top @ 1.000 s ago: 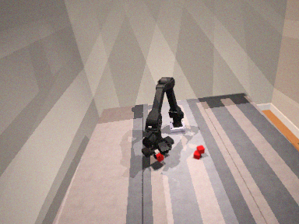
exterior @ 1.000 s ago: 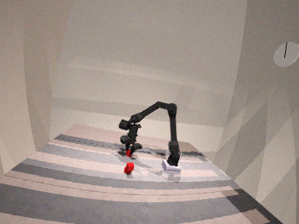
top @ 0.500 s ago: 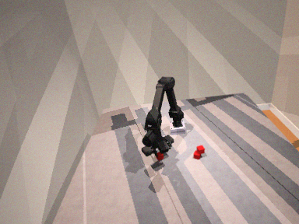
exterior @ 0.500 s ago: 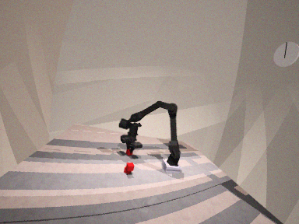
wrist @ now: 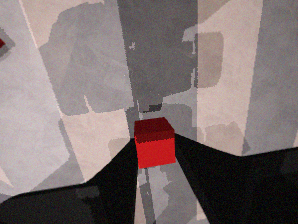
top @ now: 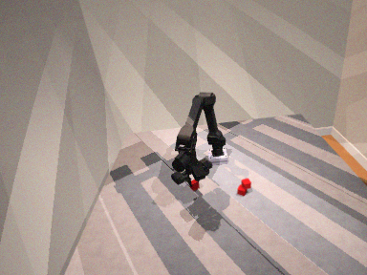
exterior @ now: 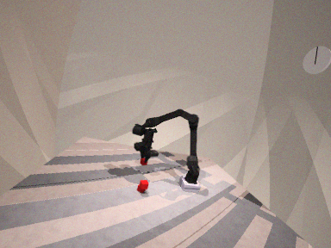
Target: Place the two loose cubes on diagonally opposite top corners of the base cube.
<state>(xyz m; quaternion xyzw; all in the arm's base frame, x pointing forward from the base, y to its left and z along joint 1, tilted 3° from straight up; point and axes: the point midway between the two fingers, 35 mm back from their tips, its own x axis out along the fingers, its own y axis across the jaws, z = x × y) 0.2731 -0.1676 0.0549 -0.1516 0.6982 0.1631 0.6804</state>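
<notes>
A red cube (top: 194,184) (exterior: 143,162) (wrist: 156,151) sits between the two black fingers, its near face bright and its top dark red. My gripper (top: 193,182) (exterior: 144,159) (wrist: 153,139) is shut on this cube and points down, holding it a little above the floor. The other two red cubes are together, right of the gripper in the top view. The upper one (top: 246,182) (exterior: 144,183) appears to rest offset on the lower one (top: 242,191) (exterior: 140,189). Their exact overlap is too small to tell. A dark red edge (wrist: 1,43) shows at the left of the wrist view.
The arm's white base plate (top: 219,159) (exterior: 190,185) stands behind the cubes in the top view. The floor (top: 287,229) has grey and pale stripes, with the arm's shadows near the gripper. An orange strip (top: 345,157) runs along the right wall.
</notes>
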